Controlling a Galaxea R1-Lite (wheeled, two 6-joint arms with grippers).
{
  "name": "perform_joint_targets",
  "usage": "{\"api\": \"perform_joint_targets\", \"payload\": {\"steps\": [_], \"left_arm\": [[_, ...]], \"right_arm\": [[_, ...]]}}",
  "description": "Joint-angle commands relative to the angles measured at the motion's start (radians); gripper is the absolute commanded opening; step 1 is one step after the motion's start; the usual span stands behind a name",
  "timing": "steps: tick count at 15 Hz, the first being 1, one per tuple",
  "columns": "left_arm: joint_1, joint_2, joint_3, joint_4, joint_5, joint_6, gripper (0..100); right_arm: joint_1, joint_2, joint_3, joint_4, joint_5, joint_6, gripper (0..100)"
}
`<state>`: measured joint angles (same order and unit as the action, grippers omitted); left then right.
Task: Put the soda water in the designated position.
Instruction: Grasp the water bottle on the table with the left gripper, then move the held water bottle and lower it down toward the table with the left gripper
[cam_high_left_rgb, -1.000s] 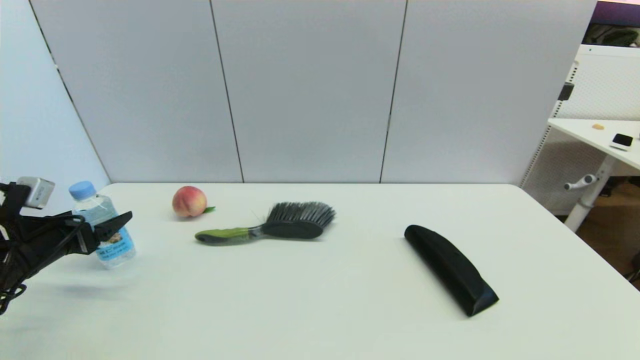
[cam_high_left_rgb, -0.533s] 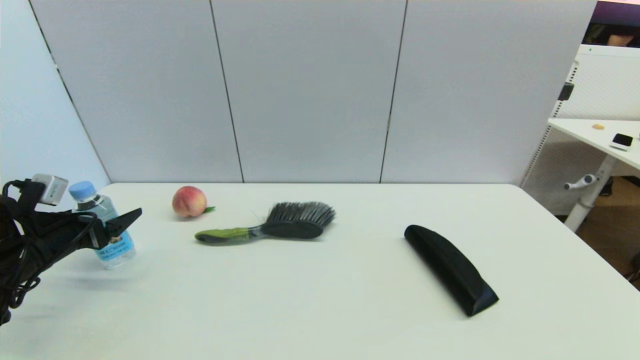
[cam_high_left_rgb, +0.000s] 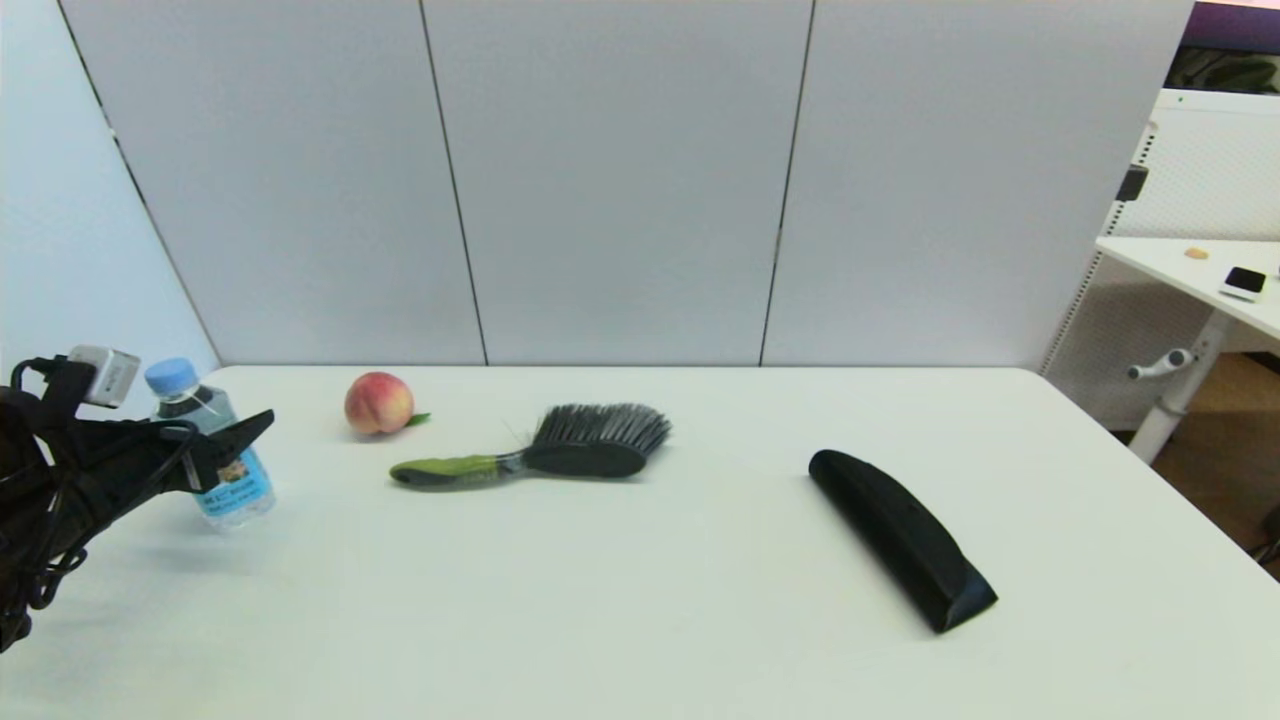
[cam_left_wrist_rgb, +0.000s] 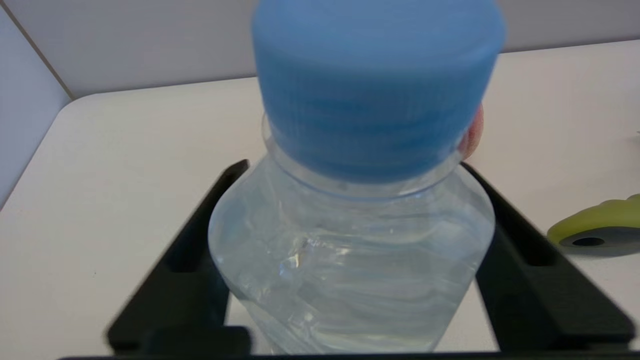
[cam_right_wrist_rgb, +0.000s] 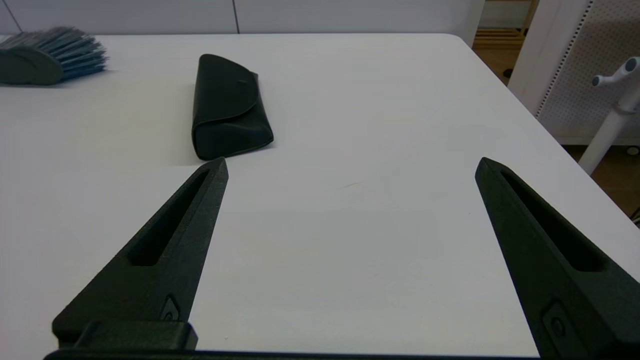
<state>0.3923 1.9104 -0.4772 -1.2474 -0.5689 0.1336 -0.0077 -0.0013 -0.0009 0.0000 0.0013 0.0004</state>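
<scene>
The table (cam_high_left_rgb: 640, 620) is white and wide, backed by grey wall panels (cam_high_left_rgb: 620, 180). Near its right side lies a black case (cam_high_left_rgb: 900, 538), long and set at a slant; in the right wrist view the same case (cam_right_wrist_rgb: 227, 107) shows a folded flap.

The left arm (cam_high_left_rgb: 60, 480) comes in low from the table's left edge, a tangle of black cable along it and a small grey camera block on top. Its gripper (cam_high_left_rgb: 215, 455) is at the far left of the table, fingers closing on the bottle's body, one on each side, as the left wrist view shows with the fingers (cam_left_wrist_rgb: 200, 235) around the clear plastic.

A brush (cam_high_left_rgb: 560, 450) lies near the middle, dark bristles pointing away from the robot and its green handle toward the left.

The bottle (cam_high_left_rgb: 215, 450) leans slightly, blue cap up and blue label low on its body. Its base looks just above the table or barely touching it; the head view does not settle which. Close up, the bottle (cam_left_wrist_rgb: 350, 240) fills most of the left wrist view.

A peach (cam_high_left_rgb: 379, 402) sits farther back, between bottle and brush, apart from both.

The right gripper (cam_right_wrist_rgb: 350, 172) hovers over the bare near-right part of the table, fingers spread wide with nothing between them.
</scene>
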Motion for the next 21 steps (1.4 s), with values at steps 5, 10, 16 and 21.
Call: {"api": "perform_joint_targets", "payload": {"steps": [5,10,16,21], "left_arm": [[0.000,0.001,-0.001,-0.017,-0.003,0.001,0],[0.000,-0.031,-0.037,-0.010,-0.002,0.000,0],[-0.076,-0.269,-0.109,0.160,0.001,-0.026,0],[-0.386,-0.410,-0.075,0.246,0.248,-0.081,0]], "right_arm": [[0.000,0.001,-0.001,0.000,0.000,0.000,100],[0.000,0.001,-0.001,0.000,0.000,0.000,100],[0.000,0.001,0.001,0.000,0.000,0.000,100],[0.000,0.001,-0.001,0.000,0.000,0.000,100]]}}
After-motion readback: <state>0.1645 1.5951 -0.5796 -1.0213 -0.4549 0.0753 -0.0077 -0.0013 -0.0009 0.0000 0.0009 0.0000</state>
